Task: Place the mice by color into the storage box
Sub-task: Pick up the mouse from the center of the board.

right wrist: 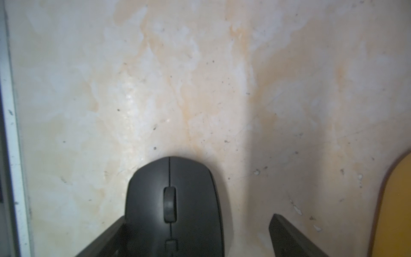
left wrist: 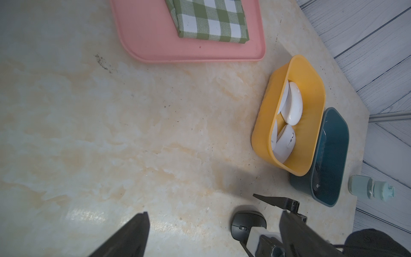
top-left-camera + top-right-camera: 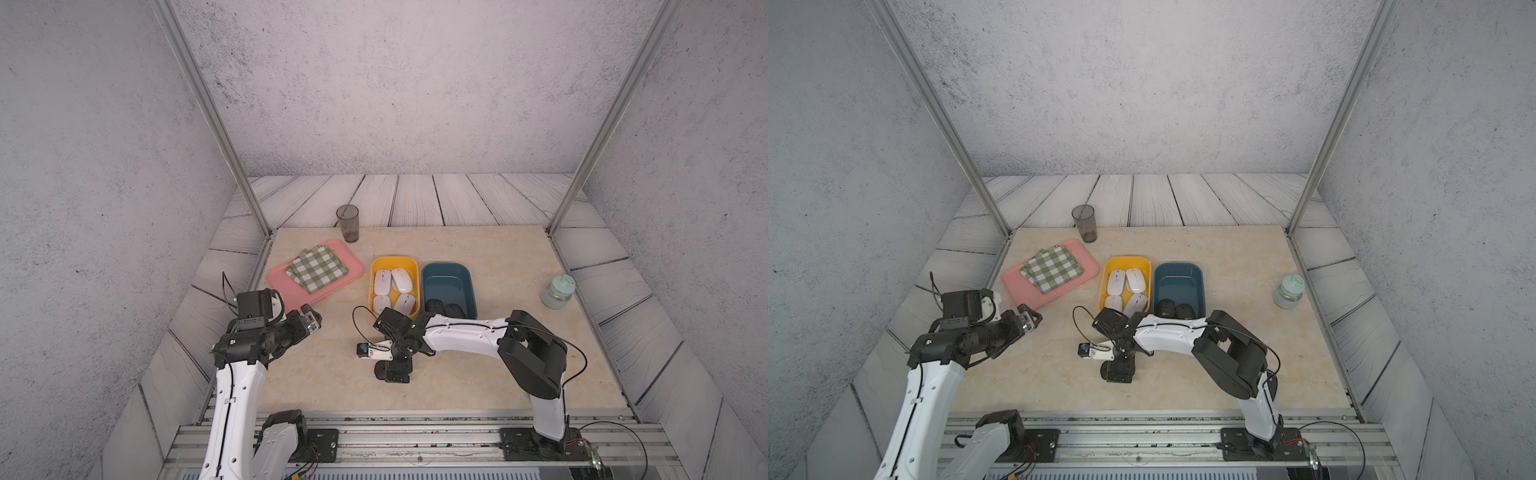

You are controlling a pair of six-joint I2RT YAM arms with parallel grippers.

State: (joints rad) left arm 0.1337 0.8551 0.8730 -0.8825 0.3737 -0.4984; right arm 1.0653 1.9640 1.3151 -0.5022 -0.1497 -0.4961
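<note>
Several white mice [image 3: 394, 291] lie in the yellow storage box [image 3: 395, 259]. Beside it, the blue storage box [image 3: 446, 282] holds two black mice [image 3: 444, 309] at its near end. Another black mouse [image 1: 171, 178] lies on the table in front of the boxes and is also in the left wrist view [image 2: 248, 222]. My right gripper [image 1: 199, 218] points down over it, open. One finger is against the mouse's side and the other stands apart. In both top views this gripper [image 3: 392, 372] [image 3: 1117, 372] mostly hides that mouse. My left gripper [image 3: 316, 322] hovers open and holds nothing, near the pink tray.
A pink tray [image 3: 291, 286] carrying a folded green checked cloth [image 3: 318, 268] lies at the back left. A dark tumbler [image 3: 348, 224] stands behind it. A mint jar [image 3: 557, 293] stands at the right. Metal frame posts mark the table's back corners.
</note>
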